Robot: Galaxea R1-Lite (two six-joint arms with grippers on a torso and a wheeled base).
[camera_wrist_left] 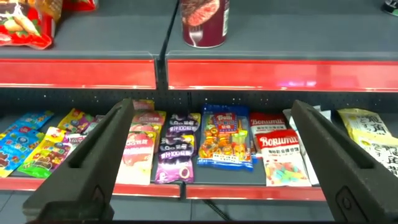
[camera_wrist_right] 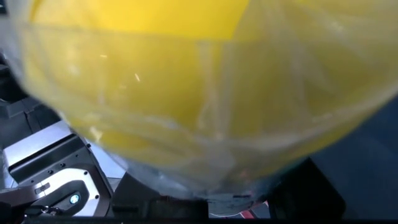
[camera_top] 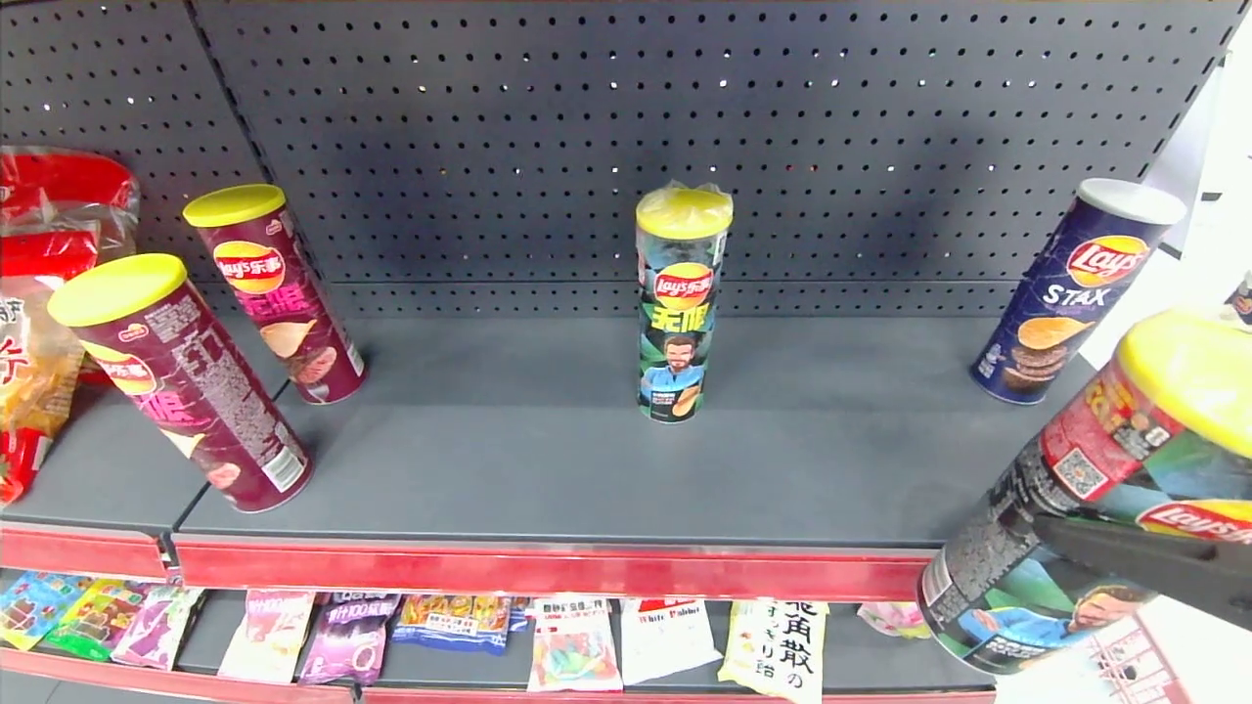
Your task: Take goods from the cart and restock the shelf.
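Right pincer (camera_top: pixel 1125 550) clamped on green can (camera_top: pixel 1066 479), left pincer (camera_wrist_left: pixel 211 118) apart, blue can (camera_top: pixel 1076 293) near

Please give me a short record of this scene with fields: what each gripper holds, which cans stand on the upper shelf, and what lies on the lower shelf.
right gripper: shut on held green can, yellow lid, before the shelf's right end
left gripper: open, empty, facing the lower shelf
upper shelf: front maroon can and back maroon can at left; middle green can; blue can at right
far left: red snack bags
lower shelf: candy packets in a row
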